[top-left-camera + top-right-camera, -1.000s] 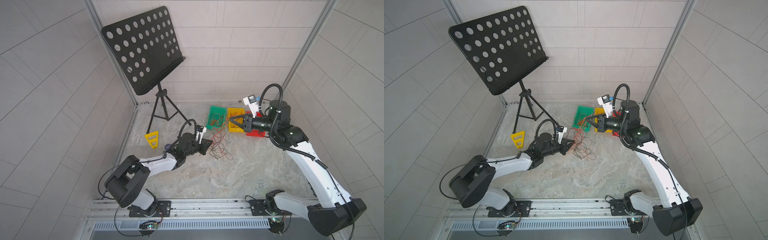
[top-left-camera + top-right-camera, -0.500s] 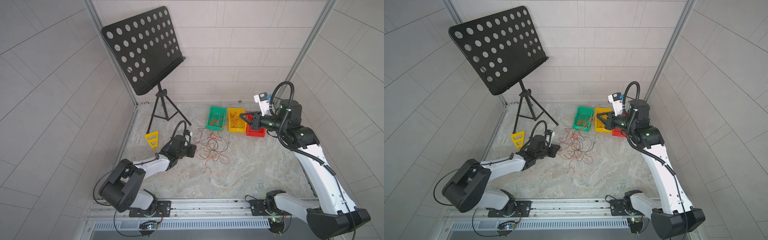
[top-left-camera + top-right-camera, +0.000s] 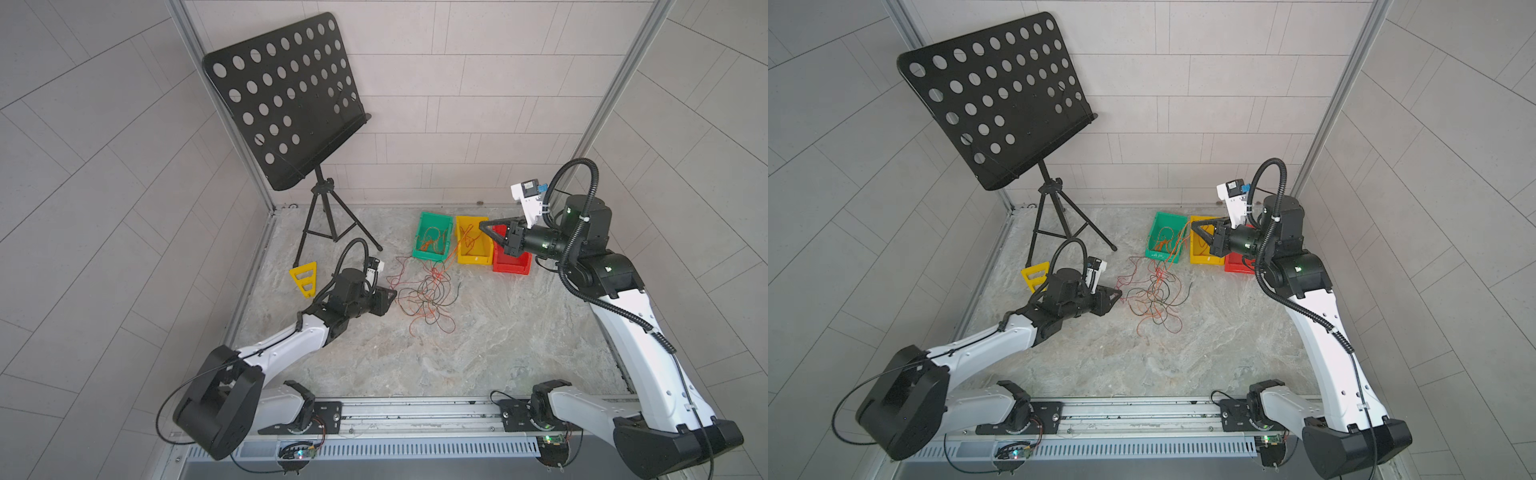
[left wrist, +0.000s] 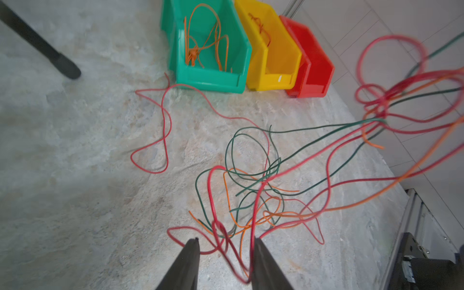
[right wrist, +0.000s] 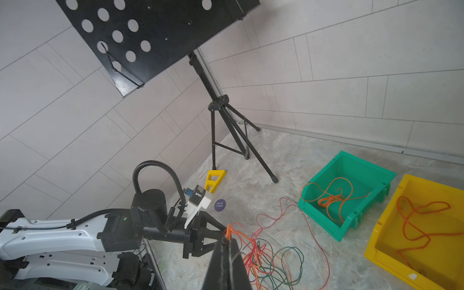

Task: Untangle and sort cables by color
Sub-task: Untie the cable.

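Observation:
A tangle of thin red, orange and dark cables (image 3: 424,295) (image 3: 1154,295) lies on the stone table between the arms. My left gripper (image 3: 392,294) (image 3: 1119,294) sits low at the tangle's left edge. In the left wrist view it (image 4: 226,241) is open, with loose red loops (image 4: 221,236) lying between the fingers. My right gripper (image 3: 482,226) (image 3: 1192,226) hovers over the yellow bin, shut on an orange cable (image 5: 232,232) that trails down to the tangle; its tips (image 5: 227,241) pinch that strand.
Three bins stand in a row at the back: green (image 3: 430,256) with orange cables, yellow (image 3: 473,259) with a reddish cable, red (image 3: 513,266). A black music stand (image 3: 286,99) on a tripod and a yellow triangular piece (image 3: 305,280) stand back left.
My left gripper has drawn back leftwards and opened. The right gripper shifted right and slightly up, still shut. The cables, stretched between the grippers before, now lie partly on the table and partly hang from the right gripper.

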`<move>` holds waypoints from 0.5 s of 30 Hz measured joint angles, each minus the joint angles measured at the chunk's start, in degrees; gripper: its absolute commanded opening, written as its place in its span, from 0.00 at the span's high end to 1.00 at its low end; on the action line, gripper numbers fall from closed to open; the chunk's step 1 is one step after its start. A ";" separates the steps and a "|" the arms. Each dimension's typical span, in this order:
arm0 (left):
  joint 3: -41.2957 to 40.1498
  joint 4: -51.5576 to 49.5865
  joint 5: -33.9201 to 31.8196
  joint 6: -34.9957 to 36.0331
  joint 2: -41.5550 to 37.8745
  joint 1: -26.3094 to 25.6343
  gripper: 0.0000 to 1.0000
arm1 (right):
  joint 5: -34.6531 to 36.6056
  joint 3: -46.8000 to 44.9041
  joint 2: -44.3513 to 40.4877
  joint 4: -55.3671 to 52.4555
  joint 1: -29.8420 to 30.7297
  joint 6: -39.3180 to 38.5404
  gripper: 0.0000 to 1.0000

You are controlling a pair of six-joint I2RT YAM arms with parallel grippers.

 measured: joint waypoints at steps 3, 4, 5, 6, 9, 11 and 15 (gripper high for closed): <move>2.40 -0.20 1.66 0.76 -4.04 -0.15 0.47 | -1.81 -0.04 0.09 1.03 0.42 0.79 1.00; 3.50 -0.15 2.14 0.96 -4.81 -0.33 0.45 | -2.27 -0.04 0.13 1.44 0.68 1.05 1.00; 4.70 -0.09 2.54 1.18 -5.31 -0.66 0.43 | -2.60 -0.04 0.17 1.81 0.92 1.22 1.00; 6.08 0.04 2.86 1.46 -5.60 -1.27 0.41 | -2.95 -0.04 0.20 2.19 1.25 1.42 1.00; 10.19 0.50 3.37 2.62 -5.05 -4.15 0.39 | -3.76 -0.04 0.26 2.75 2.21 1.86 1.00; 12.94 0.94 3.54 3.72 -3.32 -6.19 0.39 | -4.24 -0.04 0.33 3.04 2.73 2.03 1.00; 18.34 1.64 3.67 6.47 3.15 -8.59 0.38 | -4.70 -0.04 0.55 3.17 3.52 2.27 1.00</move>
